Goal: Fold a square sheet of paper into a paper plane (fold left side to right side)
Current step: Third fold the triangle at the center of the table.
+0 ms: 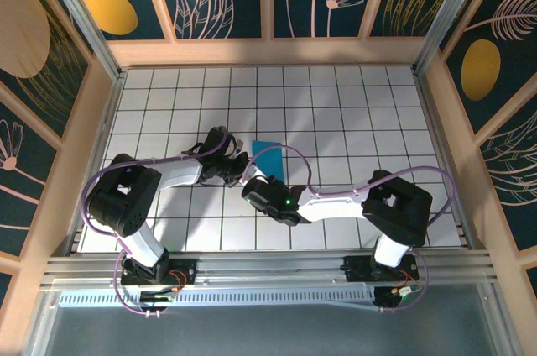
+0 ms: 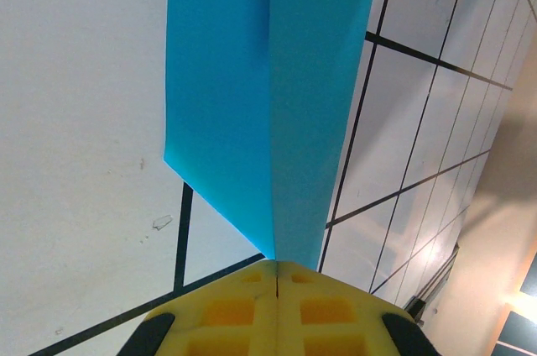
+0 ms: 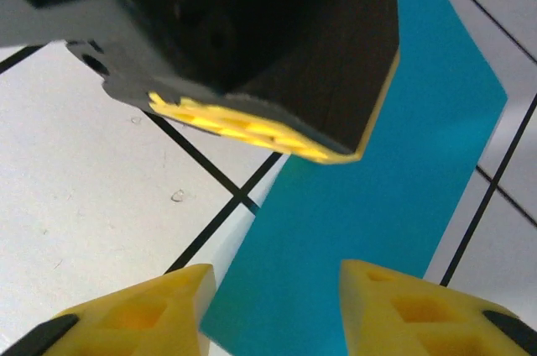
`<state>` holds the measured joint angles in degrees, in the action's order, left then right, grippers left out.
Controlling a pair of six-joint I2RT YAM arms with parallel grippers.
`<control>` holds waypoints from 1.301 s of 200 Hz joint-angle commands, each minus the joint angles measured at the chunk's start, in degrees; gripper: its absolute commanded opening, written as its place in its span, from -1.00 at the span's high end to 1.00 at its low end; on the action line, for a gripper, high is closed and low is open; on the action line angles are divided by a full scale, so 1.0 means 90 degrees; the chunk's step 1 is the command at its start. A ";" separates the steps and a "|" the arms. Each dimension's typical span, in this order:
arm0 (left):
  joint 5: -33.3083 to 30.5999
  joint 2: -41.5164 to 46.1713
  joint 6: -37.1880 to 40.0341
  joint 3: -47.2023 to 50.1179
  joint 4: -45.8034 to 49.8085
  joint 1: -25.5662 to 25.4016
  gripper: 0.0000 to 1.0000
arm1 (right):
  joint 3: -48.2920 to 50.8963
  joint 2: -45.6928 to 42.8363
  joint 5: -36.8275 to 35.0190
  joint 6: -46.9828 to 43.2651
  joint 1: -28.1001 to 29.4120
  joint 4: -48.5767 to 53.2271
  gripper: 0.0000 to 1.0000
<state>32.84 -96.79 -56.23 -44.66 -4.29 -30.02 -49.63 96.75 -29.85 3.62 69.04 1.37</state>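
Left hand (image 2: pixel 277 267) pinches the blue paper (image 2: pixel 252 79) — squarely before the right hand (image 3: pixel 275 272).

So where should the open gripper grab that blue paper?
Probably its near edge, from the robot's side. The blue paper lies nearly flat, so only an edge offers a pinch; the right gripper stands open astride it, and the shut left gripper holds the left end.

Black-and-white arms (image 1: pixel 180 173) — purple cables (image 1: pixel 289 149), yellow fingertips (image 3: pixel 403 306), perhaps a green LED (image 1: pixel 288 201)

paper (image 2: pixel 277 79) top cropped, tip hidden in left pincer (image 2: pixel 277 265)
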 commanded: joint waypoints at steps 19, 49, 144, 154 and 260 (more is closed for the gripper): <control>0.0157 -0.0088 -0.0062 -0.0147 0.0261 -0.0013 1.00 | -0.0206 0.0191 -0.0185 -0.0138 -0.0003 -0.0103 0.44; 0.0131 -0.0088 -0.0017 -0.0174 0.0320 -0.0013 1.00 | -0.0181 0.0173 -0.0078 -0.0117 -0.0004 -0.0069 0.74; 0.0211 0.0558 0.0483 -0.0328 0.0796 0.0484 0.10 | 0.0020 -0.0089 0.0650 0.0074 -0.0171 0.0025 1.00; 0.0209 0.0747 0.0606 -0.0367 0.0994 0.0651 0.08 | 0.0035 -0.0125 0.0800 0.0129 -0.0225 0.0022 1.00; 0.0713 -0.0068 0.1715 -0.1594 0.1552 0.0950 0.65 | 0.0374 -0.0474 0.2965 0.0647 -0.0923 -0.0389 1.00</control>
<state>35.66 -93.62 -44.29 -54.26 7.33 -20.95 -47.81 94.15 -9.98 6.92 62.33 -0.14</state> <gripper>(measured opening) 0.197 0.054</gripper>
